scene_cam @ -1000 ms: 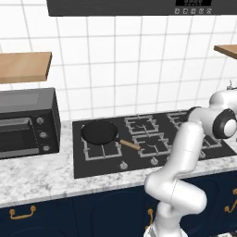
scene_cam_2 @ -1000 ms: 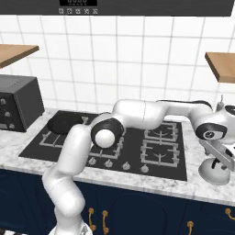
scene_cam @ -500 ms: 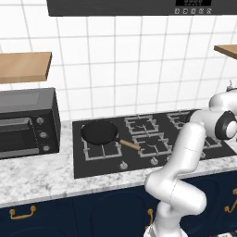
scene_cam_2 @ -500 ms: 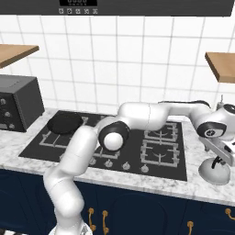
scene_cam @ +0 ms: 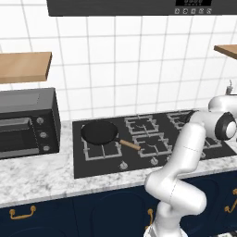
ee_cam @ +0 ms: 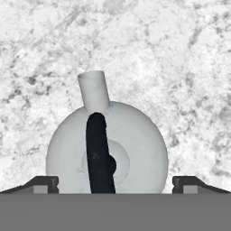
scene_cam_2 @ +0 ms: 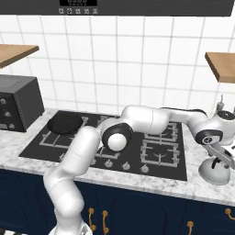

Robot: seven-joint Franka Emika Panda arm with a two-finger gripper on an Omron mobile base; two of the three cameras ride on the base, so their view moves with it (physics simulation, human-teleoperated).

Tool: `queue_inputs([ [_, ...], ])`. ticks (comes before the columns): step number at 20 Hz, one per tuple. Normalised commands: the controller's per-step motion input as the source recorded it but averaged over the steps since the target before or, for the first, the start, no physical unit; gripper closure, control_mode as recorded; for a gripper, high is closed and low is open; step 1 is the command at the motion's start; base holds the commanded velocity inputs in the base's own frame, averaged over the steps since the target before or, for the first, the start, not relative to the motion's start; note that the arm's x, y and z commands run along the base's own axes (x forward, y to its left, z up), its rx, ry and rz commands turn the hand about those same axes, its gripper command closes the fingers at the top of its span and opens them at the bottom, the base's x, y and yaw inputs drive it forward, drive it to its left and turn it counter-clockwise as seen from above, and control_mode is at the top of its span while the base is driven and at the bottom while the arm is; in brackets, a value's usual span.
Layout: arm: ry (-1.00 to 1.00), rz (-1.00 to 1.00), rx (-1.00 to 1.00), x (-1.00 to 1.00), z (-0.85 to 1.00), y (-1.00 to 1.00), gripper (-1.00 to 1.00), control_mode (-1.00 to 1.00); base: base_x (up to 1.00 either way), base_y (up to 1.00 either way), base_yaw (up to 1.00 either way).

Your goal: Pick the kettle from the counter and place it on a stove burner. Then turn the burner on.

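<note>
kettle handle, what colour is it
Black, arching over the pale grey kettle; the handle shows best in the hand view.

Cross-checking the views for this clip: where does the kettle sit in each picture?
Left base view: I cannot make it out.
Right base view: the kettle sits at the far right on the counter, beside the cooktop, under the gripper.
Hand view: lower centre, seen from above.
Shared landmark: the speckled counter.
</note>
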Motion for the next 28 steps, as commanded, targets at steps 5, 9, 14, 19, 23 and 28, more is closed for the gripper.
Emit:
queue_inputs([
  [5,0.0,0.0,-0.01,0.01,-0.03,-0.02,1.0,-1.0,0.0,0.0,0.0],
  [9,0.0,0.0,0.0,0.0,0.0,0.0,1.0,-1.0,0.0,0.0,0.0],
  [14,-0.04,-0.01,0.0,-0.02,0.27,0.1,1.0,-1.0,0.0,0.0,0.0],
  [19,-0.07,-0.05,-0.01,-0.02,0.56,0.9,1.0,-1.0,0.0,0.0,0.0],
  [23,-0.07,-0.13,-0.04,0.03,0.32,1.0,1.0,-1.0,0.0,0.0,0.0],
  [28,-0.01,-0.18,-0.11,0.24,0.13,1.0,1.0,-1.0,0.0,0.0,0.0],
])
